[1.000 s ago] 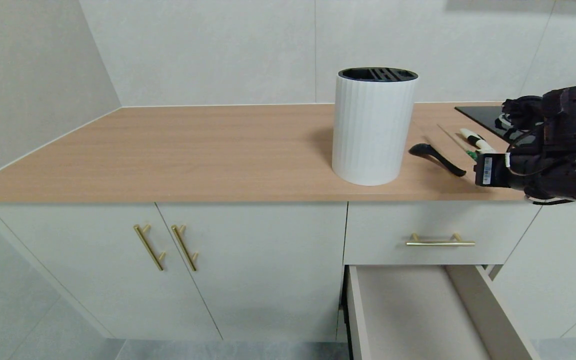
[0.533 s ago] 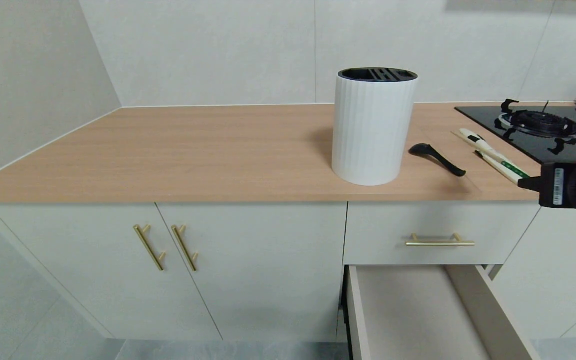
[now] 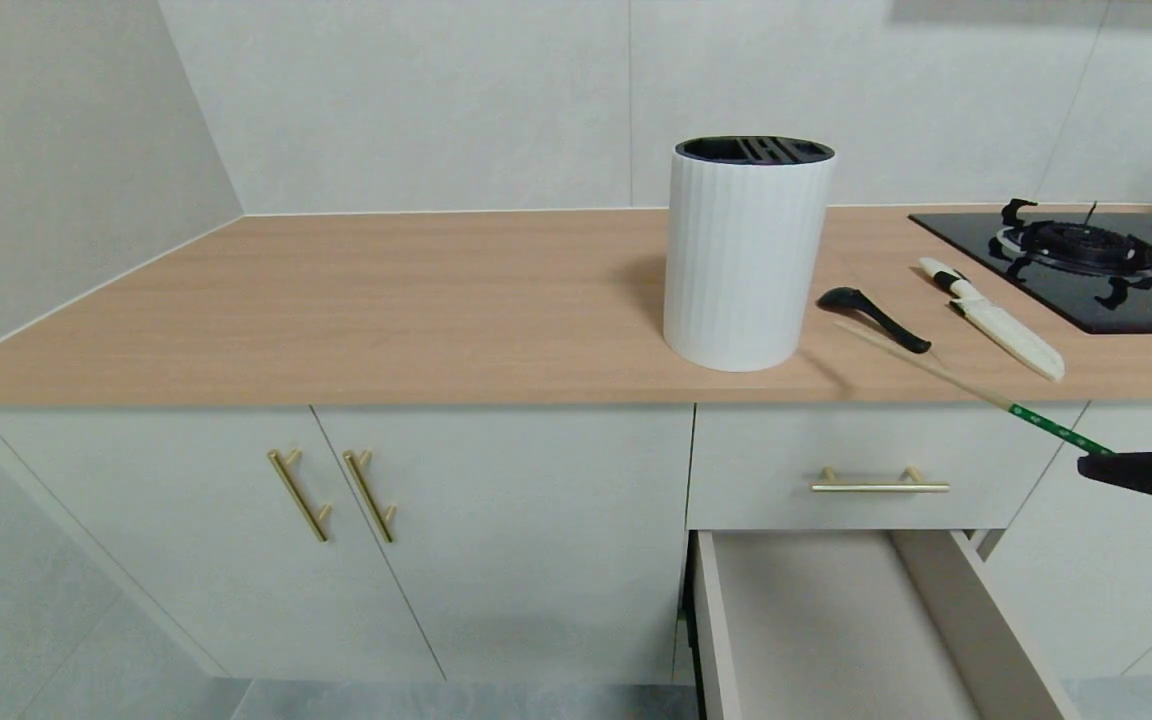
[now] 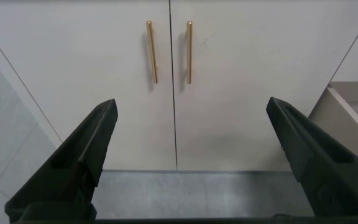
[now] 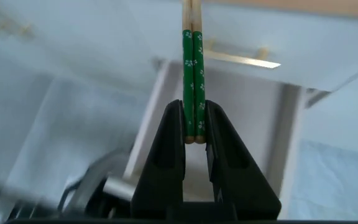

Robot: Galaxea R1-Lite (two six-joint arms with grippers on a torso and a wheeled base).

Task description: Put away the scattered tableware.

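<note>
Green-ended chopsticks (image 3: 976, 393) are pinched tight in the right gripper (image 5: 191, 115), slanting off the counter's (image 3: 436, 300) front edge near the open drawer (image 3: 836, 620). Left gripper's (image 4: 190, 106) spread wide, empty, facing the cupboard doors (image 4: 229, 112).

This is a home-style kitchen: a long wood-topped counter (image 3: 386, 300) runs along a pale tiled wall (image 3: 416, 100), with white cabinet doors (image 3: 496, 540) on brass bar handles below it and a drawer (image 3: 826, 620) pulled open. At the counter's right end a black gas hob (image 3: 1086, 295) with a burner grate is set in. Kitchen gear is about: a white ribbed knife block (image 3: 746, 255), a black ladle (image 3: 871, 315), a pale-bladed knife (image 3: 996, 320) and green-ended chopsticks (image 3: 976, 392).
</note>
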